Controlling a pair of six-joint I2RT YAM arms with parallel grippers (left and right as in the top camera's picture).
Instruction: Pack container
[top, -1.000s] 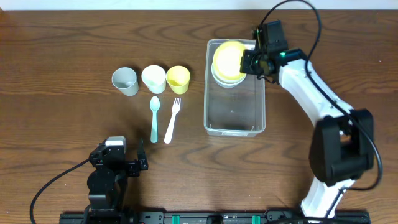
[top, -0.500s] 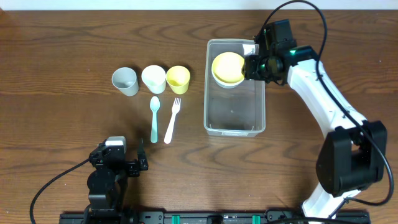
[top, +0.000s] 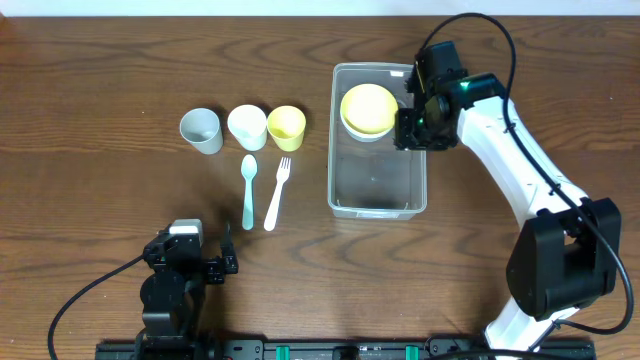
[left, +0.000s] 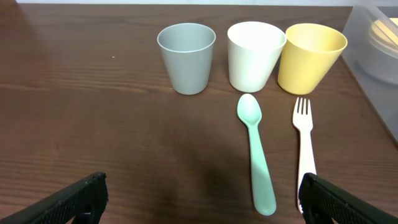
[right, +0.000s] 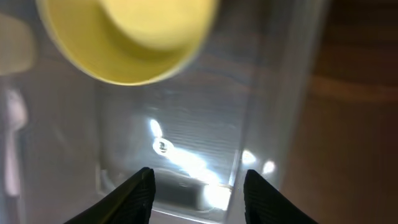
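The clear plastic container (top: 378, 205) stands right of centre, and its wall shows in the right wrist view (right: 273, 93). Stacked bowls, yellow (top: 367, 108) on white, sit in its far end; the yellow one also shows from the right wrist (right: 130, 37). My right gripper (top: 418, 128) hovers open and empty over the container's right rim, its fingers (right: 198, 193) spread above the bin floor. My left gripper (left: 199, 202) rests open near the front edge. A grey cup (top: 201, 130), white cup (top: 247, 127), yellow cup (top: 286, 127), green spoon (top: 248, 190) and white fork (top: 277, 193) lie left of the container.
The cups, spoon and fork also show in the left wrist view: grey cup (left: 186, 57), white cup (left: 255, 55), yellow cup (left: 310, 56), spoon (left: 257, 155), fork (left: 305, 146). The left arm base (top: 175, 285) sits at the front left.
The right gripper let go of the bowl stack inside the container's far end, then drew back toward the near right, over the container's right rim. The left arm stayed still.
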